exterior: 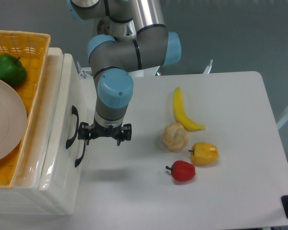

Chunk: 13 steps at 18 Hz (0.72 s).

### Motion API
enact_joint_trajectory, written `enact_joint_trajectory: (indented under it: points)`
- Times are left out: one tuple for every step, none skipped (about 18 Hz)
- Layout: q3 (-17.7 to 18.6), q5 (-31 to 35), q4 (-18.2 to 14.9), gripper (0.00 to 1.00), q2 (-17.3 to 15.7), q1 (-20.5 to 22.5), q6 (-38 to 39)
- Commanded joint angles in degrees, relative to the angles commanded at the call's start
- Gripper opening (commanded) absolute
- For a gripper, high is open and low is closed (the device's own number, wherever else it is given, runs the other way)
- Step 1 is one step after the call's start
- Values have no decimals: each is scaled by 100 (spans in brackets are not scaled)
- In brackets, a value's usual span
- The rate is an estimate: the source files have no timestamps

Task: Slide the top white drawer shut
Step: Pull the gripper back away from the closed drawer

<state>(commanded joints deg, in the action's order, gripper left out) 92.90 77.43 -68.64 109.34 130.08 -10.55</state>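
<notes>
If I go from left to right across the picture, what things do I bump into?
green pepper → top white drawer → gripper → bumpy beige ball → yellow pepper

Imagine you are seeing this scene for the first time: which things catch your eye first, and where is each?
The grey and blue robot arm dominates the upper middle, its gripper hanging beside the black handle of the top white drawer at the left. On the white table to the right lie a banana, a yellow pepper and a red pepper. An orange basket with a green pepper sits top left.
</notes>
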Motion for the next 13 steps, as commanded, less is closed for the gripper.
enact_joint_trajectory:
  points:
    - [0, 0, 0, 100, 0, 0, 0]
    - [-9, -9, 0, 100, 0, 0, 0]
    - [-9, 0, 0, 100, 0, 0, -9]
    - [-44, -9, 9, 100, 9, 0, -26]
    - [-114, 0, 9, 100, 17, 26, -44]
    - [-184, 9, 9, 100, 35, 35, -53]
    - [-237, 26, 9, 100, 44, 61, -70]
    - [-281, 61, 9, 100, 61, 88, -88]
    - [-299, 114, 26, 100, 62, 114, -97]
    - [-308, 184, 35, 100, 62, 158, -131]
    - [-325, 254, 35, 100, 35, 219, -262]
    - [-343, 272, 35, 100, 9, 307, -438]
    - [-343, 299, 26, 100, -9, 395, -622]
